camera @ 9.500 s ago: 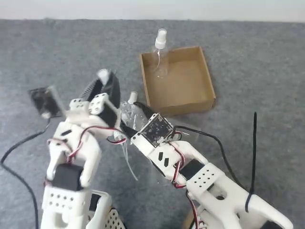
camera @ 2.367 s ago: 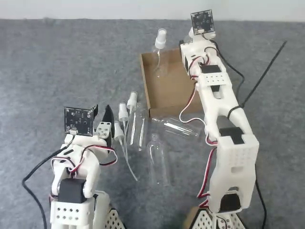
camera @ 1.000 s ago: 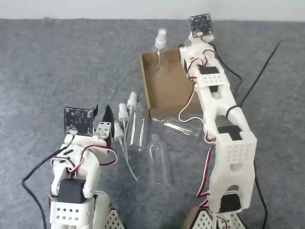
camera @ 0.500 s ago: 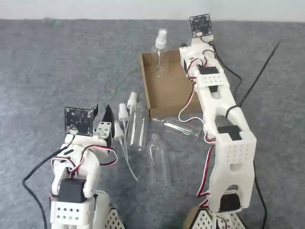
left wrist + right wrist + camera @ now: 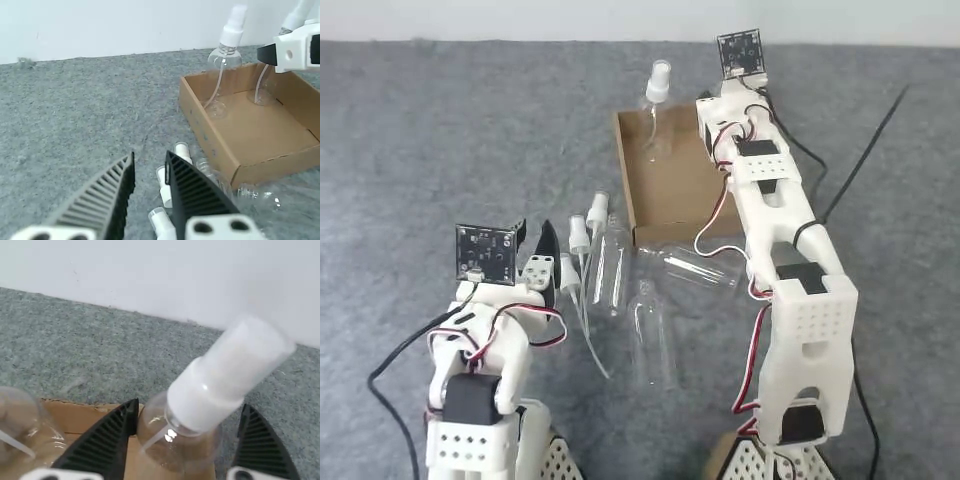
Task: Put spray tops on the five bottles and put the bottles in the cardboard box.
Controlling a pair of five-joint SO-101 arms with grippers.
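My right gripper [image 5: 186, 416] is at the far corner of the cardboard box [image 5: 660, 218]. Its jaws are open around a clear bottle [image 5: 200, 405] with a white spray top, and a gap shows on one side. From the left wrist view that bottle [image 5: 263, 87] stands inside the box under the right gripper [image 5: 281, 51]. Another topped bottle [image 5: 657, 110] stands in the box's far left corner. Three bottles lie on the carpet in front of the box: one [image 5: 610, 265], one [image 5: 653, 335], one [image 5: 702, 268]. My left gripper [image 5: 150, 164] is slightly open and holds nothing, just short of the loose spray tops [image 5: 580, 235].
Grey carpet [image 5: 440, 130] covers the table, with open room to the left of the box. A loose dip tube [image 5: 592, 340] lies beside the bottles. Black cables trail at the right [image 5: 865, 150] and at the lower left [image 5: 390, 350].
9.5 s ago both arms met over a bottle at the centre. Since then the right arm has gone out to the box and the left has drawn back. Over the last second almost nothing moved.
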